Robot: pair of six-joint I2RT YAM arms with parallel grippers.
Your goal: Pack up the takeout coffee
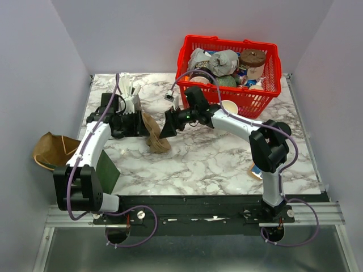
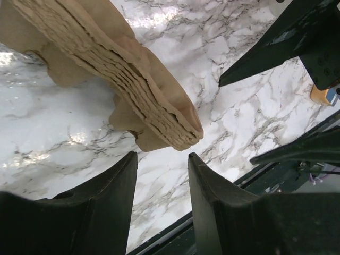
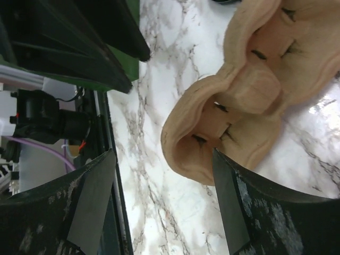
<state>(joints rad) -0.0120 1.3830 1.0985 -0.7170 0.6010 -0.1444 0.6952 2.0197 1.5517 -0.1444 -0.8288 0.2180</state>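
Top external view is showing the marble surface (image 1: pixel 227 164) carrying everything, with a red basket (image 1: pixel 273 90) sitting at its far right corner, stuffed with cups, lids and crumpled wrappers. Brown paper bag (image 1: pixel 48 150) is standing on the front left corner of the surface, beside the left arm. Stack of pulp cup carriers (image 1: pixel 154 136) is lying mid-left on the surface, between both hands, its edge tilting up in the left wrist view (image 2: pixel 143 90). Left hand (image 1: pixel 142 126) is pointing at the stack from the left; the wrist view is showing it released (image 2: pixel 162 156), fingers apart with nothing between them, the stack just beyond the tips. Right hand (image 1: pixel 165 127) is reaching in from the right, also released, fingers wide (image 3: pixel 162 154), with one carrier lobe (image 3: pixel 255 90) sitting just past them; cannot tell if touching. White paper cup (image 1: pixel 229 106) is standing just beside the basket's near wall.
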